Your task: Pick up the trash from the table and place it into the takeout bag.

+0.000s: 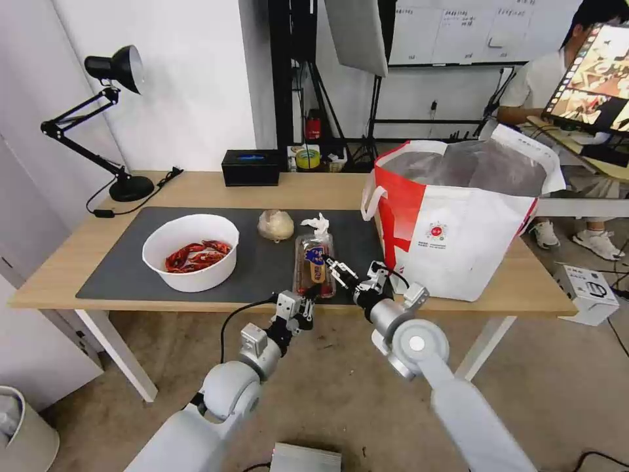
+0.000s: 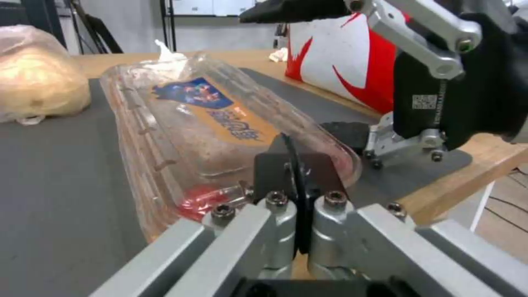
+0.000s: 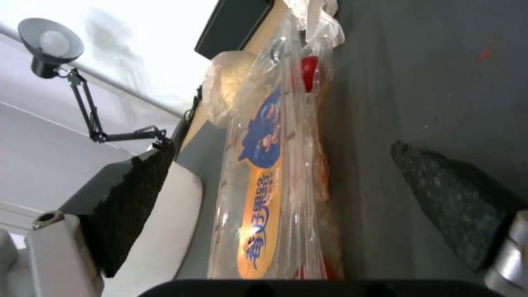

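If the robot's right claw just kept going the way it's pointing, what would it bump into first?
Most likely the clear clamshell tray. The right gripper is open, with one finger on each side of the tray in the right wrist view, so the tray lies straight ahead. Beyond it sit the beige wrapped lump and crumpled tissue; depth is hard to judge.

On the table, 1 long light-wood top w/ 1 dark grey mat, there are 4 pcs of trash: 1 white round bowl of red shells, 1 clear clamshell tray, 1 crumpled white tissue, 1 beige wrapped lump. Also 1 takeout bag, white & red, w/ 1 small round logo; 1 white handle visible. 1 black tissue box and 1 black desk lamp. 2 grippers: 1 left gripper, 1 right gripper. 2 white table legs in head view.
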